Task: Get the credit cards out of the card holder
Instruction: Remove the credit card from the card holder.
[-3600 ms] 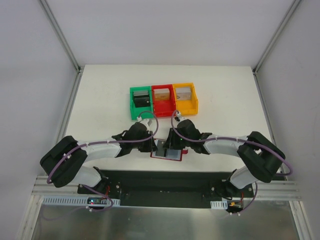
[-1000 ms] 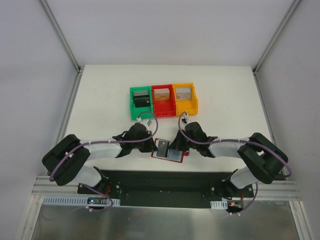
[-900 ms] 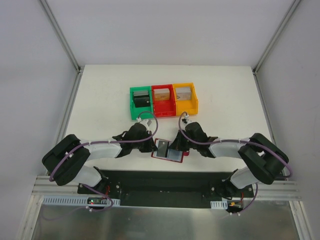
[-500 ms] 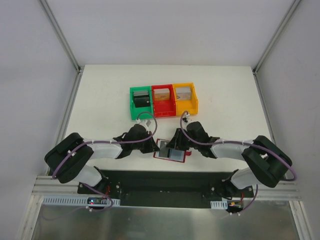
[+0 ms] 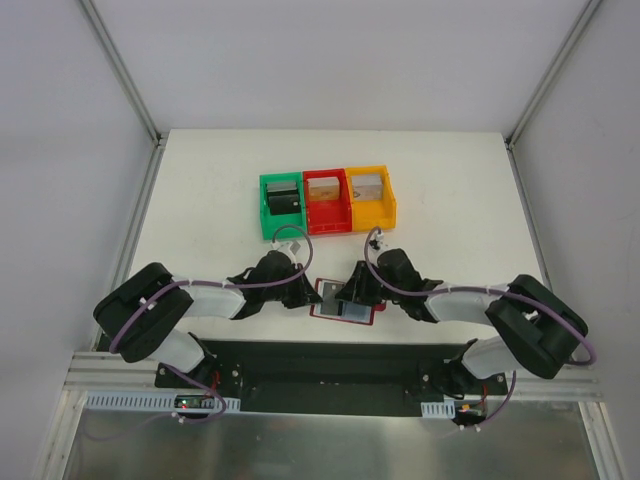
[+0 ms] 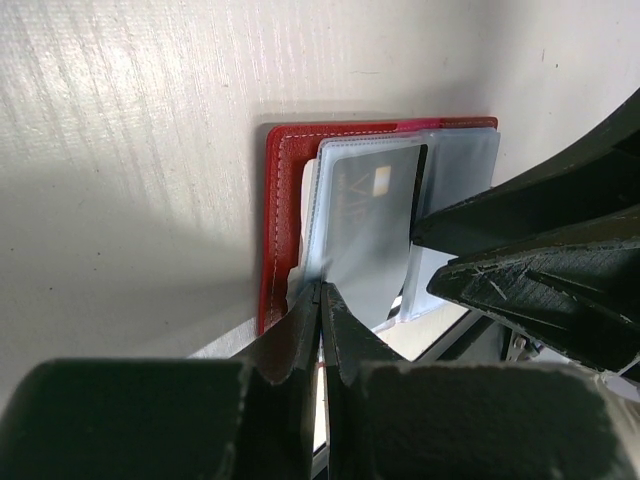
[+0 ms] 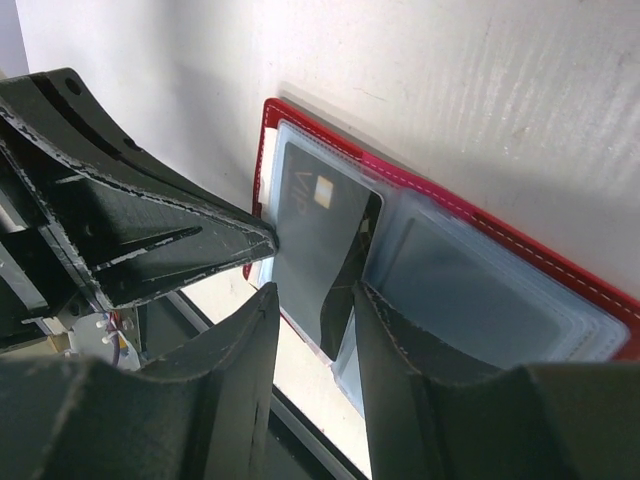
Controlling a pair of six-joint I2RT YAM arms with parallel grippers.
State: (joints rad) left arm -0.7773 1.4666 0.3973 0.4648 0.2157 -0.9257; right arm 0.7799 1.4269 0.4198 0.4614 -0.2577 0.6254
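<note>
Red leather marks the card holder (image 6: 280, 210), which lies open and flat on the table (image 6: 130, 120) between the two arms, with its clear sleeves (image 7: 480, 290) facing up. A grey credit card (image 6: 365, 220) with a small chip sits in the top sleeve.

The left claw (image 6: 320, 300) is pressed together, with its tip against the holder's left edge at the corner of the sleeve stack. It seems to pin the holder down, though I cannot tell whether it nips a sleeve. The right claw (image 7: 315, 295) is spread partway. The card's near end reaches into the gap between its fingers and is not pinched.

I judge the step in hand to be drawing out the first card. The next move calls for the right claw to close on the card alone, not the sleeve, and then pull straight along the pocket while the left claw holds the holder down. How many cards lie beneath is hidden.
</note>
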